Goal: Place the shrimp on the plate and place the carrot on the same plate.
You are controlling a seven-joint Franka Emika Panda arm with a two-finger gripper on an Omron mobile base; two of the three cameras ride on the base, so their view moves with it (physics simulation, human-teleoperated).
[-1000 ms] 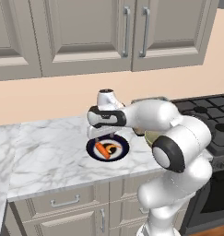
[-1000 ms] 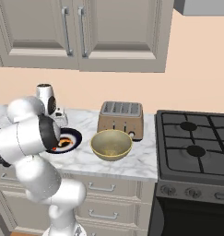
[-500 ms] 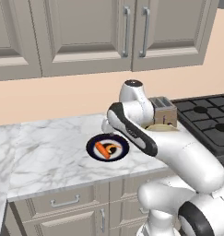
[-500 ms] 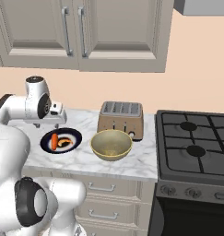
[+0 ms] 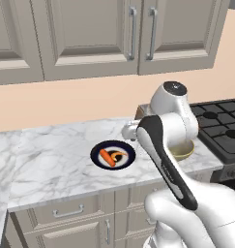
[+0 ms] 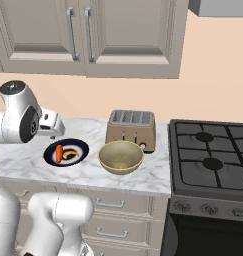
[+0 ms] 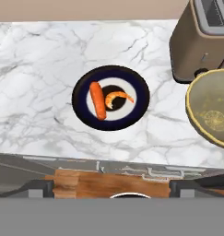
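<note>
Orange carrot [image 7: 97,100] and shrimp [image 7: 116,97] on plate [image 7: 136,109]

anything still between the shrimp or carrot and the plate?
Nothing visible. The curved orange shrimp and the straight orange-red carrot stick both already lie on the round dark plate, side by side. The yellowish-green bowl and brown toaster stand off to one side of it.

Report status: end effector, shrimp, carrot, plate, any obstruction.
End effector open, holding nothing, well above the counter. Carrot and shrimp both on plate, side by side. Nothing in the way; bowl and toaster stand apart from the plate.
</note>
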